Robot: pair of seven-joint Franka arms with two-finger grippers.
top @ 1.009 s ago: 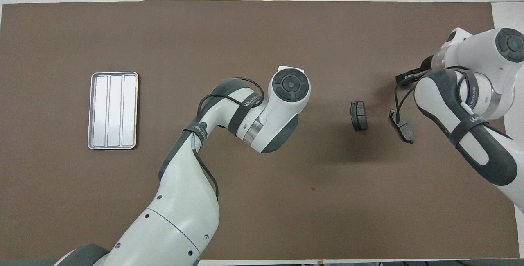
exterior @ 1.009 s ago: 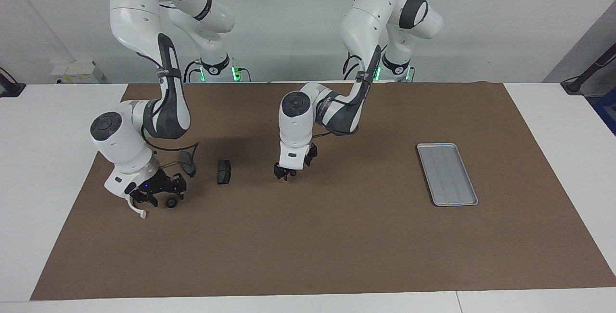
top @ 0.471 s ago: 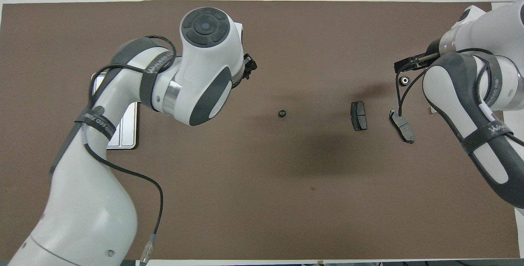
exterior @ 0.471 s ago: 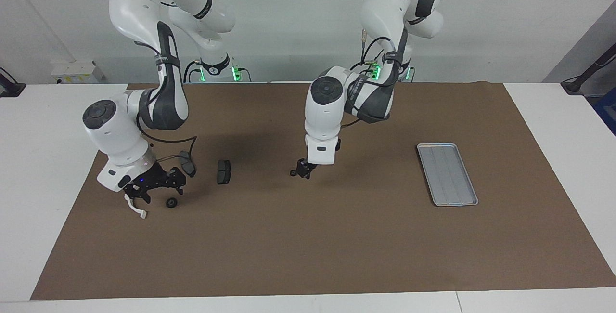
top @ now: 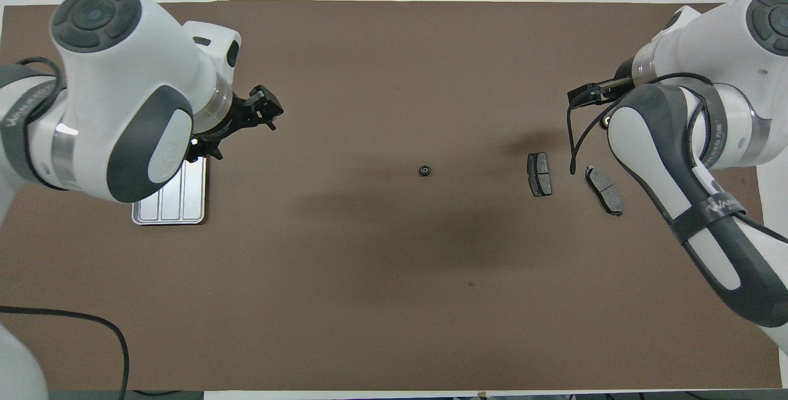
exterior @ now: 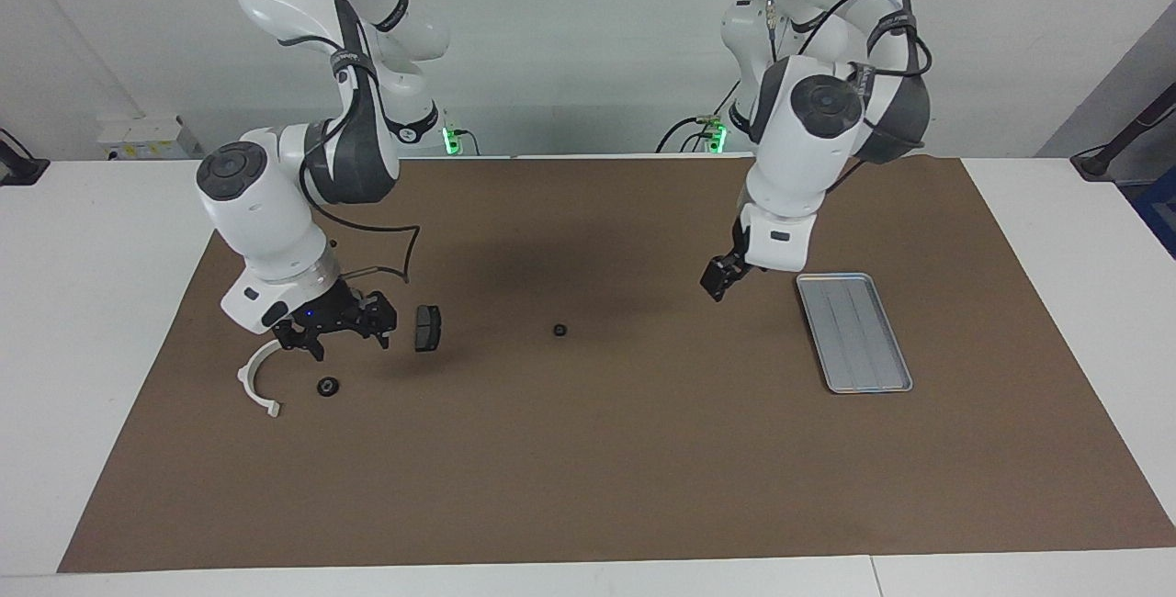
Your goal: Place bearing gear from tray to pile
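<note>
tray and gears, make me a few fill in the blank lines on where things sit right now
1. The tray holds ____ gears.
2. One small gear lies on the mat between the tray and the ____.
3. Another gear lies beside the white ____.
4. The right gripper hangs over the pile with ____ in it.

Missing words: no; brake pad; bracket; nothing
</note>
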